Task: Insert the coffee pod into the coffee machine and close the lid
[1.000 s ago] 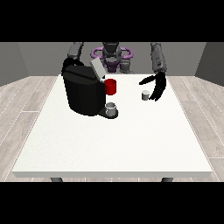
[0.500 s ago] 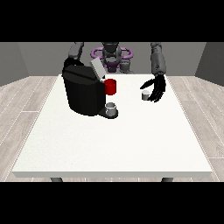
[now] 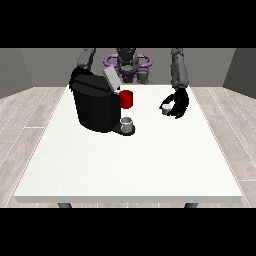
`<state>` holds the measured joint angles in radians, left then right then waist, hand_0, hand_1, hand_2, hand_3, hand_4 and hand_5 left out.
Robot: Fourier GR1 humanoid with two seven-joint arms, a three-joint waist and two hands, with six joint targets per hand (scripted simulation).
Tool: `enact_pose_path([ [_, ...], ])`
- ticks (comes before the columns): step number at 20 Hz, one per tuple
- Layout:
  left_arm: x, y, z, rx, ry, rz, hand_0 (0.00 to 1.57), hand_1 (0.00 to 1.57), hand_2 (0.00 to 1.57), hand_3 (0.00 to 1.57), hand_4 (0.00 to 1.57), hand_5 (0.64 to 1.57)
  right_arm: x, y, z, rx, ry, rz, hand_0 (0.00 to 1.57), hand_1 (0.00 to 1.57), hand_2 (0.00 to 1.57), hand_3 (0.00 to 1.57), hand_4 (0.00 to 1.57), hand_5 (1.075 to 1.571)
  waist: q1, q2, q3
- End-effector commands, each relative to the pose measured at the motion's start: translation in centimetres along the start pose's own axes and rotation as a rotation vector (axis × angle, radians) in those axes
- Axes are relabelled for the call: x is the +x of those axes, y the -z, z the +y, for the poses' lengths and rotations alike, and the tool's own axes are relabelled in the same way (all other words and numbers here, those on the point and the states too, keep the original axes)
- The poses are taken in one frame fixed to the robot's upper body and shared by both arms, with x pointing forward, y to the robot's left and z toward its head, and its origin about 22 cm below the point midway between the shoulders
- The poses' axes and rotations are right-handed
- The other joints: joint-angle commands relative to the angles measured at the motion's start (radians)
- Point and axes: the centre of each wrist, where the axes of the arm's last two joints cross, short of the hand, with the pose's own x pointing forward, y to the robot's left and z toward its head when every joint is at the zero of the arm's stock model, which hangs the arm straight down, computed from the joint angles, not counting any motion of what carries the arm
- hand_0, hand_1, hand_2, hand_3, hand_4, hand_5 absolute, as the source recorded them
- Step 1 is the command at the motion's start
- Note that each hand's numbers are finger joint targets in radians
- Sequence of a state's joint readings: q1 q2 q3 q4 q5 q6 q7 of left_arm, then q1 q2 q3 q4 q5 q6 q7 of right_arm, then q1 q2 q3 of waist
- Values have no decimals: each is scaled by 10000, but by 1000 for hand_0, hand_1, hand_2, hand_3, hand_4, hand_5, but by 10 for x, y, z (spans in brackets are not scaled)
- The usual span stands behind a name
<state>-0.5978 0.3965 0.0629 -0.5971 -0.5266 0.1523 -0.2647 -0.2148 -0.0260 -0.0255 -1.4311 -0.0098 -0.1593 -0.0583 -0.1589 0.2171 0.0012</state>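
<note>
The black coffee machine [image 3: 95, 107] stands on the table's left half with its grey lid [image 3: 111, 79] tilted up and open. The small grey coffee pod [image 3: 165, 108] sits on the table to the machine's right. The hand at the view's right [image 3: 179, 104] is right against the pod, with its thumb over the pod and its fingers curled at the pod's right side. The arm at the view's left [image 3: 85, 59] reaches down behind the machine's top back corner. Its hand merges with the dark machine there.
The machine's red pod holder juts from its right side. A grey cup [image 3: 127, 123] sits on the machine's drip base. The white table [image 3: 130, 165] stretches broadly towards the camera. The robot's body [image 3: 127, 62] stands behind the far edge.
The hand at the view's right has settled slightly lower and closer round the pod. The pod, the machine and the other arm have stayed where they were.
</note>
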Motion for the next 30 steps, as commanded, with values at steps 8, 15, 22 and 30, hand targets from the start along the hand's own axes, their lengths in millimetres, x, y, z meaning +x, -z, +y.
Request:
enact_pose_path([
  [8, 11, 6, -14, -581, 1221, -327, 1225, 1225, 1358, 1305, 473, 1571, -17, -1, -4, -225, 276, 386, 0, 0, 0, 0, 429, 1571, 181, -282, -12],
  [15, 47, 31, 26, -911, 622, -2040, 1400, 1400, 1423, 1364, 595, 1571, -22, 4, -3, -396, 51, 950, 0, 0, 0, 0, 488, 1571, 401, -694, -12],
  [22, 97, 54, 76, -683, 821, -2713, 1256, 1256, 1331, 1292, 545, 1571, -21, 14, -13, -125, 157, 612, 0, 0, 0, 0, 492, 1571, 83, -691, -11],
  [30, 128, 63, 81, -604, 712, -2758, 1252, 1252, 1329, 1292, 573, 1571, -19, 9, 0, 135, 170, 576, 0, 0, 0, 0, 500, 1571, -390, -963, -12],
])
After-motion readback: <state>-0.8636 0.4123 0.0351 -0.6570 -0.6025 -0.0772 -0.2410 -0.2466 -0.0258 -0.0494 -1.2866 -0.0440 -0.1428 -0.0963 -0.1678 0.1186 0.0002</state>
